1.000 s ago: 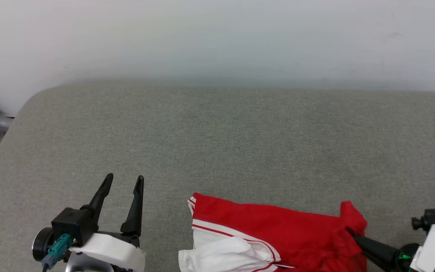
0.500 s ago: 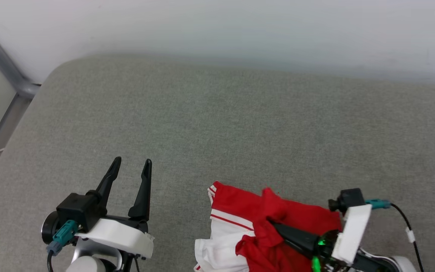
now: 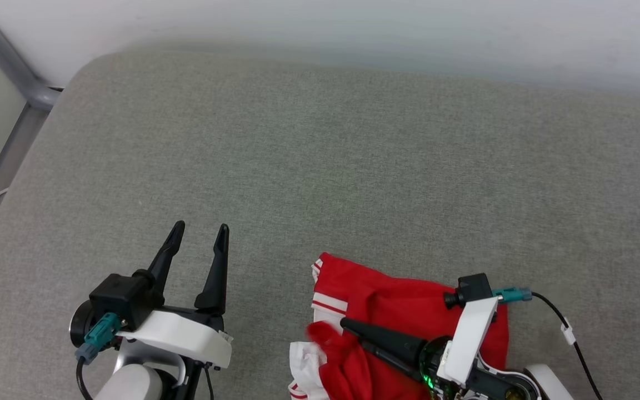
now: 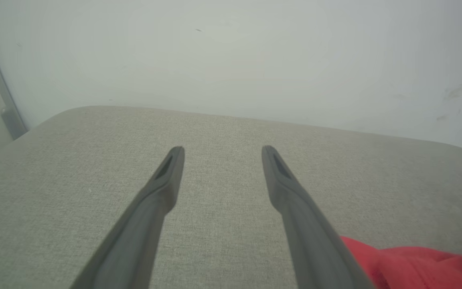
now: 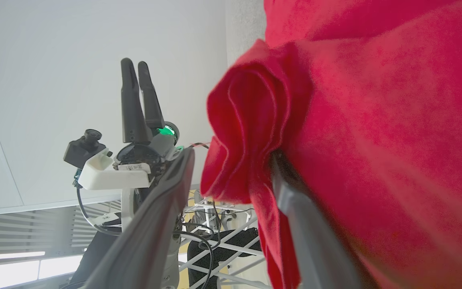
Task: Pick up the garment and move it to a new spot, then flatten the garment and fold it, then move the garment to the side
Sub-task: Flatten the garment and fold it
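Bright red, white-sleeved soft sports shirt [image 3: 398, 305]: its near part was cut off by the head view's bottom edge.
Right gripper [image 3: 352, 333]: one fingertip lay buried under red cloth in the right wrist view.

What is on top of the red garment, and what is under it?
The right tool lies over the garment. Grey cushion shows around it; beneath is covered.

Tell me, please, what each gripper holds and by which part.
Left gripper: nothing. Right gripper: a fold of the garment sits between its parted fingers; grip uncertain.
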Robot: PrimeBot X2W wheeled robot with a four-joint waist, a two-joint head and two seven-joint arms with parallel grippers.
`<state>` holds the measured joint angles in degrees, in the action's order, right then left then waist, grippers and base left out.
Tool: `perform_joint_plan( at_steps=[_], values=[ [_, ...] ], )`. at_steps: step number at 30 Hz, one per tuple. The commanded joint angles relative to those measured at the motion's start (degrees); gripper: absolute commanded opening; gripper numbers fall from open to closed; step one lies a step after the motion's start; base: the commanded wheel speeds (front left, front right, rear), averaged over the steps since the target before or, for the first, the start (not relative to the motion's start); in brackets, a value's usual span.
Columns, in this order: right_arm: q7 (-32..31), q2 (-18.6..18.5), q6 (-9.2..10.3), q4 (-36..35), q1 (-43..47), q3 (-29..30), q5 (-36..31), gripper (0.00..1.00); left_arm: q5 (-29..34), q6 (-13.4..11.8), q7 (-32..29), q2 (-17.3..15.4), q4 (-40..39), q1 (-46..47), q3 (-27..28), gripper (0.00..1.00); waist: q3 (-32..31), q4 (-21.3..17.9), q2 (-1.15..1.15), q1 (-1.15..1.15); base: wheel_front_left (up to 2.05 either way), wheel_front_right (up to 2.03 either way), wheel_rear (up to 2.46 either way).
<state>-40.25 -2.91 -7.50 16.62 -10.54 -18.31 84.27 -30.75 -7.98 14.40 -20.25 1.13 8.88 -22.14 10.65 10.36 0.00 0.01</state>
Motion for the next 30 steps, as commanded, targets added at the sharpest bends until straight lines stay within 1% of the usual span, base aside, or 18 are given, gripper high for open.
perform_joint_plan(
  at_steps=[1, 5, 9, 13, 17, 21, 26, 30],
  values=[
    [0.6, 0.0, 0.03, -0.5, -0.9, -0.4, -0.6, 1.00, 0.4, 0.3, 0.5, 0.2, 0.3, 0.8, 0.1, 1.00, -0.2, -0.4, 0.00, -0.01, 0.00, 0.00, 0.00],
    [3.1, -0.6, 0.03, -4.0, -1.3, -1.1, -3.2, 1.00, 0.5, 0.5, 0.5, 0.0, 1.0, 0.8, 0.0, 1.00, -1.3, -1.4, 0.00, -0.01, 0.00, 0.00, 0.00],
    [7.2, -2.7, 0.03, -9.2, -1.4, -2.3, -8.1, 1.00, 0.6, 0.5, 0.5, -0.2, 1.4, 0.4, 0.0, 1.00, -2.6, -2.5, 0.00, -0.01, 0.00, 0.00, 0.00],
    [16.0, -6.1, 0.03, -12.4, -1.2, -1.7, -18.0, 1.00, 0.5, 0.2, 0.4, -0.4, 1.7, -0.3, 0.1, 1.00, -4.0, -3.6, 0.00, -0.01, 0.00, 0.00, 0.00],
    [25.2, -8.7, 0.03, -11.9, 0.6, 2.6, -29.5, 1.00, 0.3, 0.0, 0.0, -0.9, 1.9, -1.2, 0.0, 1.00, -5.6, -4.6, 0.00, -0.01, 0.00, 0.00, 0.00],
    [30.6, -9.2, 0.03, -11.8, 2.8, 8.7, -41.0, 1.00, 0.6, -0.6, 0.1, -1.4, 2.2, -2.1, 0.1, 1.00, -7.2, -5.9, 0.00, -0.01, 0.00, 0.00, 0.00],
    [35.1, -7.1, 0.03, -15.5, 6.8, 16.7, -54.9, 1.00, 1.3, -1.4, 0.3, -1.9, 2.2, -3.3, 0.4, 1.00, -8.9, -7.3, 0.00, -0.01, 0.00, 0.00, 0.00],
    [38.7, -4.9, 0.03, -19.7, 10.0, 21.6, -63.8, 1.00, 2.2, -2.0, 0.4, -2.1, 2.8, -4.3, 0.4, 1.00, -10.6, -8.0, 0.00, -0.01, 0.00, 0.00, 0.00]
  ],
)
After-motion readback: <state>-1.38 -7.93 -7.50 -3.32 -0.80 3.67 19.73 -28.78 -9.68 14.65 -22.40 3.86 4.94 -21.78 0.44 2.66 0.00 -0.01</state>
